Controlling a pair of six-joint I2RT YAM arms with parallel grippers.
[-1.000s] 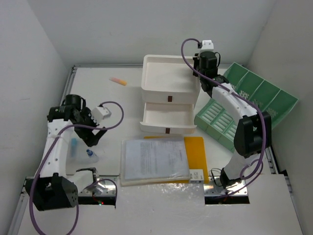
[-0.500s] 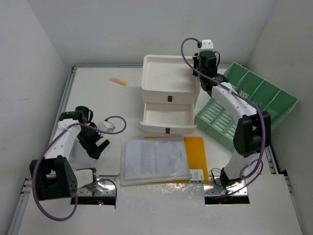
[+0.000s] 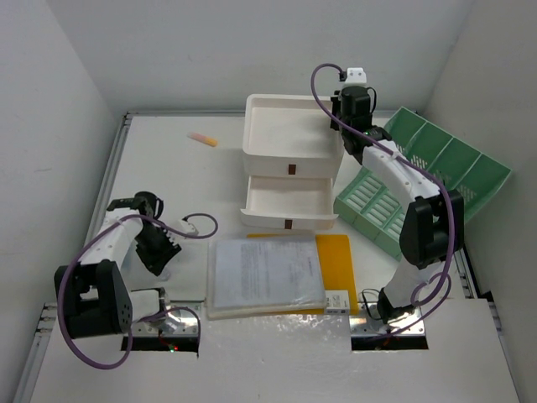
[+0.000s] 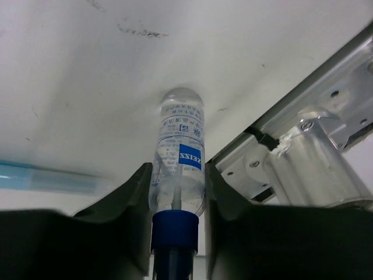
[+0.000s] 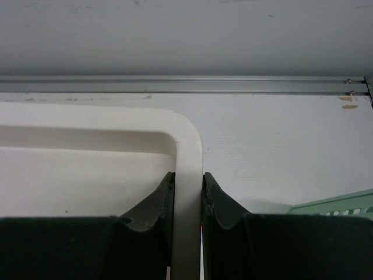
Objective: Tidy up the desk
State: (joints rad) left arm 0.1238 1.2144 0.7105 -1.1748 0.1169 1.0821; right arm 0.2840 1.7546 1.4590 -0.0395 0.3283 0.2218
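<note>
Surroundings: a white drawer box (image 3: pixel 289 138) is sitting mid-table with one drawer (image 3: pixel 288 201) standing pulled out. A green file rack (image 3: pixel 436 168) is lying tilted just to its right. In front, a clear sleeve of papers (image 3: pixel 264 273) is lying over a yellow folder (image 3: pixel 337 264). A pink-orange marker (image 3: pixel 202 138) is lying at the back, just left of the box.

The right gripper (image 5: pixel 187 175) is pinching the box's top rim, jaws narrow. The left gripper (image 4: pixel 179 170) is clamping a small clear bottle (image 4: pixel 179 134), blue cap toward the wrist, beside the near rail.

The desk (image 3: pixel 168 180) is spanning the workspace beneath both arms. It is showing matte white, faintly scuffed and edged with silver rails.
</note>
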